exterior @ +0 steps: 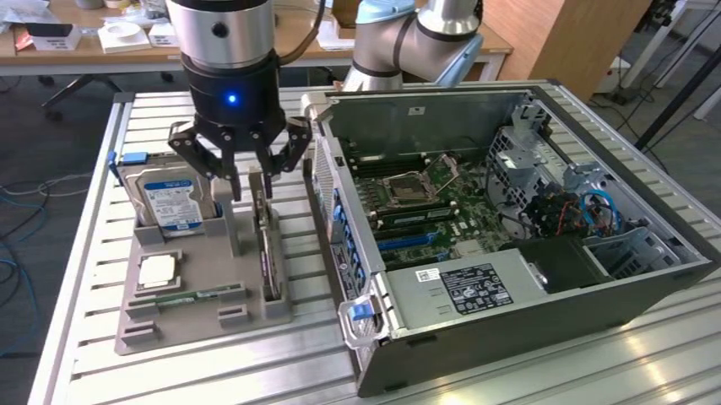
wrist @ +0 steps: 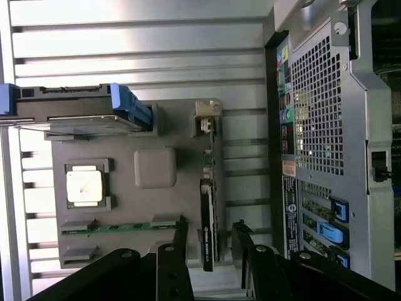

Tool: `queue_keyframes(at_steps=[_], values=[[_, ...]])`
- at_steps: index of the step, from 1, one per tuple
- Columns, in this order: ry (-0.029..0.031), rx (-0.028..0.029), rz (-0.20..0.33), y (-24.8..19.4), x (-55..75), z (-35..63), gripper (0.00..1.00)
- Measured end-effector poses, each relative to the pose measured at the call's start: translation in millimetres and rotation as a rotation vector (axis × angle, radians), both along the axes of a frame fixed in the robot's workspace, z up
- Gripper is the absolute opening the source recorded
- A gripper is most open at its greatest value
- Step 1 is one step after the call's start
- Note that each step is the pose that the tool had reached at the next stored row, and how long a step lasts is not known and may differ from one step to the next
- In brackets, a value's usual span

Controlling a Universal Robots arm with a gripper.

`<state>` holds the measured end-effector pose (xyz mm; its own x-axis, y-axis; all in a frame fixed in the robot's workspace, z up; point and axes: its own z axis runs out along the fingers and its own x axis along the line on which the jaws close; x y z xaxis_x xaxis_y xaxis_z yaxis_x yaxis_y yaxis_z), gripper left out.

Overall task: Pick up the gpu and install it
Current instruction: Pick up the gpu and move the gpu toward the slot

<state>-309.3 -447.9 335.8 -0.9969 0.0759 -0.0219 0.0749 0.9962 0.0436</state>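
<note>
- Hand [exterior: 250, 173]: hovers directly over the gpu [exterior: 268, 253], part open and empty. One of the fingers [wrist: 180, 251] stands on each side of the card's upper edge, and contact cannot be told.
- Task item: the gpu stands on its long edge in a slot of the grey holder [exterior: 169, 329], along the holder's side towards the exterior view's right. This upright seating leaves both flat faces free for a pinch.
- Neighbours in the holder: a hard drive [exterior: 171, 201] stands upright at the far end. A processor [exterior: 158, 270] lies flat nearer, and a memory stick [exterior: 186, 298] stands on its long edge. A grey post [exterior: 233, 221] rises just beside the card.
- Computer case [exterior: 541, 278]: lies open on the counter [exterior: 90, 194], just beside the holder on the exterior view's right. Its rear wall [exterior: 327, 202] stands between the card and the motherboard [exterior: 428, 202].
</note>
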Motion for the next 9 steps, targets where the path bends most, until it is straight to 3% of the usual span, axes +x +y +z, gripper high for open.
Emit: queue_keyframes(at_steps=[9], values=[[0.0001,-0.0001,0.0,-0.1,-0.1,-12.1,0.41]])
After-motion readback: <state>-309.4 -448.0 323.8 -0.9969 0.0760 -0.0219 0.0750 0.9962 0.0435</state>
